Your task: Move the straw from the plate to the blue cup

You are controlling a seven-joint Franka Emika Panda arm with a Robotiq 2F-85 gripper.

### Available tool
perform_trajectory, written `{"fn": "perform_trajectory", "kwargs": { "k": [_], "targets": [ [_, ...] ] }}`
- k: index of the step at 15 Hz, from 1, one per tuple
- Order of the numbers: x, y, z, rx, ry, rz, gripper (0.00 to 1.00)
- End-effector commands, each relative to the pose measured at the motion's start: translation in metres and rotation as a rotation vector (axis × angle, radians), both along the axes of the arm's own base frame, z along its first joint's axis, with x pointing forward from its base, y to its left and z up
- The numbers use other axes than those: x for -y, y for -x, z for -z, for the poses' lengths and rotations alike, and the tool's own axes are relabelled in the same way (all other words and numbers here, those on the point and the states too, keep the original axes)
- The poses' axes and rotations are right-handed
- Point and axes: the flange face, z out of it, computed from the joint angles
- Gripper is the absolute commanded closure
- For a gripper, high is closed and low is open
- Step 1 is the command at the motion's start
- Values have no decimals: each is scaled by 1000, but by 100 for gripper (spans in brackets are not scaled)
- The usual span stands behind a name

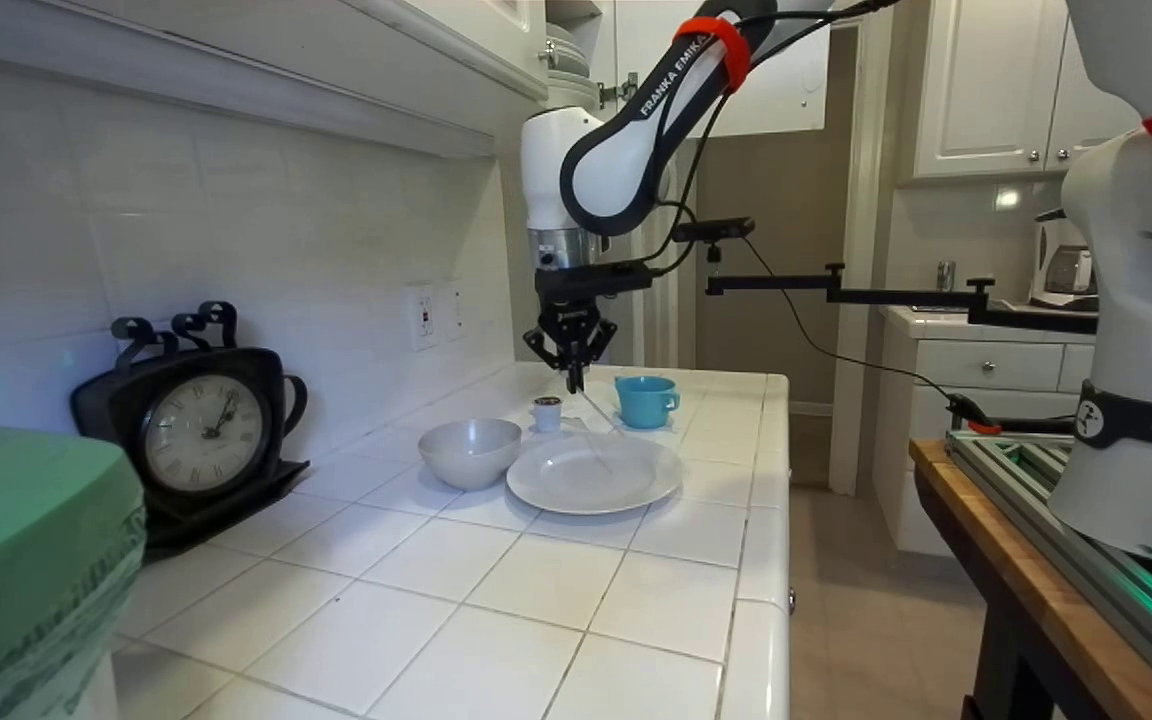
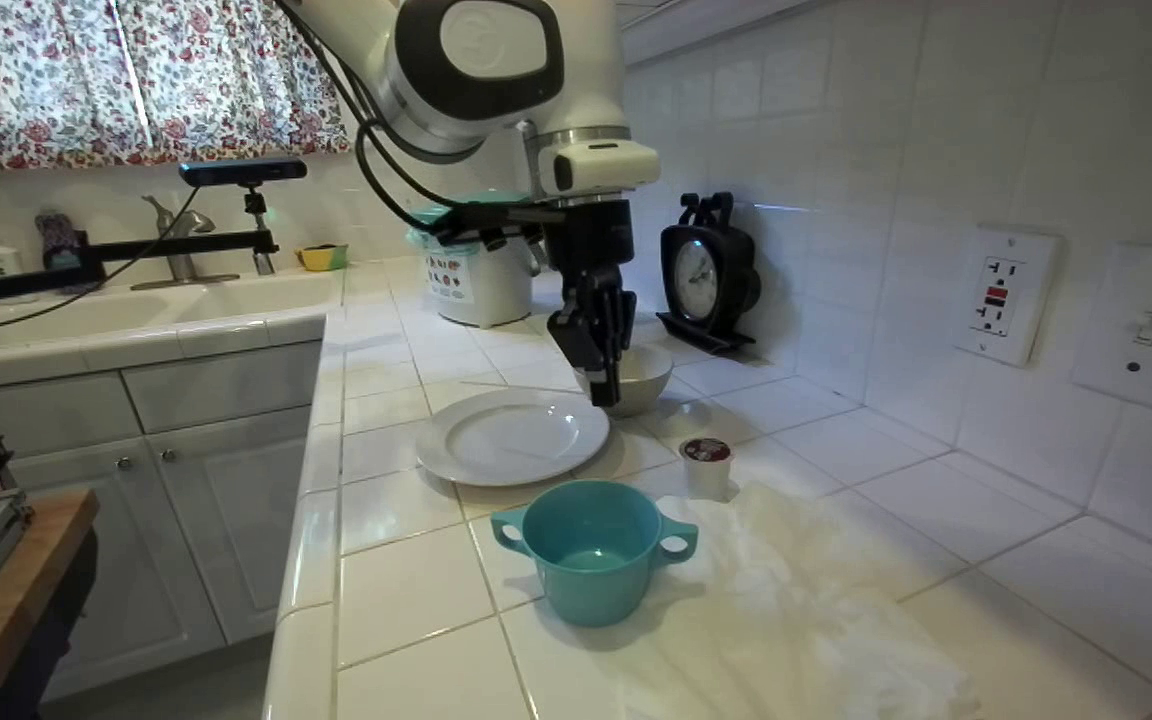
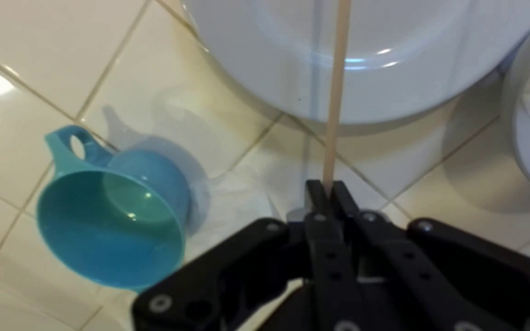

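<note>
The straw (image 3: 336, 82) is a thin pale stick. My gripper (image 3: 327, 186) is shut on one end of it, and its other part reaches out above the plate (image 3: 265, 73). The straw also shows faintly in both exterior views (image 1: 599, 410) (image 2: 511, 386). The white plate (image 1: 561, 482) (image 2: 511, 470) lies flat on the counter. The gripper (image 1: 574, 385) (image 2: 604, 390) points down, above the counter near the plate's edge. The turquoise-blue cup (image 2: 596, 585) (image 1: 646, 405) stands upright, apart from the gripper, left of it in the wrist view (image 3: 166, 184).
A grey-white bowl (image 1: 471, 455) (image 2: 641, 385) stands beside the plate. A small whitish cup (image 2: 706, 475) (image 1: 546, 415) and crumpled white paper (image 2: 816, 600) lie near the blue cup. A black clock stands by the wall. The counter edge (image 1: 766, 600) runs along one side.
</note>
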Motion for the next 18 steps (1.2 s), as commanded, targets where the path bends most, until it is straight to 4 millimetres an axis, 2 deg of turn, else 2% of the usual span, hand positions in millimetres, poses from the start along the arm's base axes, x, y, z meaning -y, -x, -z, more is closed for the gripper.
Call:
{"fn": "perform_trajectory", "kwargs": {
  "k": [1,5,10,18],
  "targets": [
    [4,22,-16,-8,12,48,98],
    [18,40,-27,-9,29,113,98],
    [44,59,-39,12,43,233,98],
    [94,74,-66,81,157,412,98]
  ]
}}
